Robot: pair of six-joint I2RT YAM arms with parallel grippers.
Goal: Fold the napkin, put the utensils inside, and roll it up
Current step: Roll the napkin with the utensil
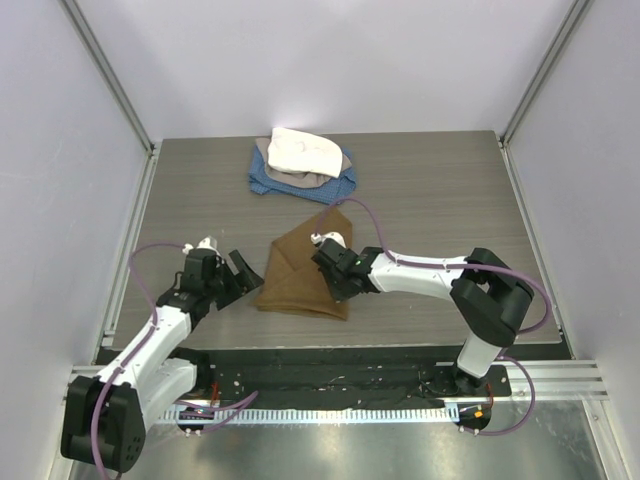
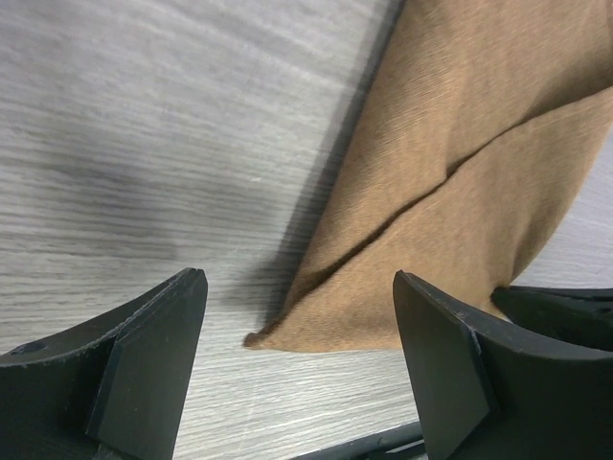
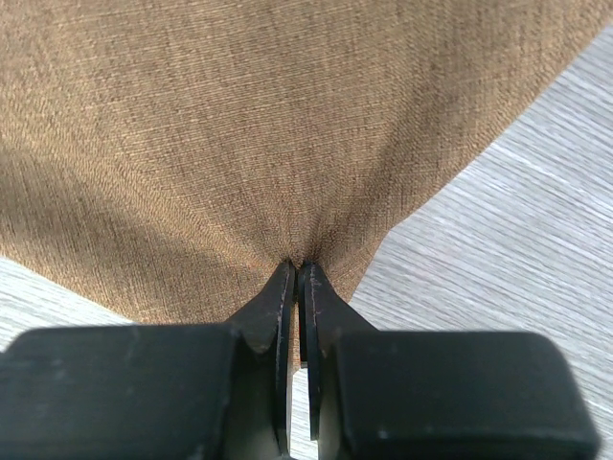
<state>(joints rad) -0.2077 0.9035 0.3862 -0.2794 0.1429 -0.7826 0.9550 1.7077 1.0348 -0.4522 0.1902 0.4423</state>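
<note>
The tan-brown napkin (image 1: 297, 278) lies partly folded in the middle of the table, one flap laid across the rest. My right gripper (image 1: 326, 258) is shut on a pinch of its cloth near the right side; in the right wrist view the napkin (image 3: 268, 125) puckers into the closed fingertips of the gripper (image 3: 297, 264). My left gripper (image 1: 238, 274) stands open just left of the napkin's near left corner, holding nothing. In the left wrist view that corner of the napkin (image 2: 460, 192) lies between and beyond the spread fingers of the gripper (image 2: 299, 283). The utensils are out of view.
A pile of cloths sits at the back of the table: a white cloth (image 1: 305, 150) on top of a blue cloth (image 1: 335, 186). Grey walls enclose the table on the left, right and back. A metal rail (image 1: 540, 375) runs along the near edge.
</note>
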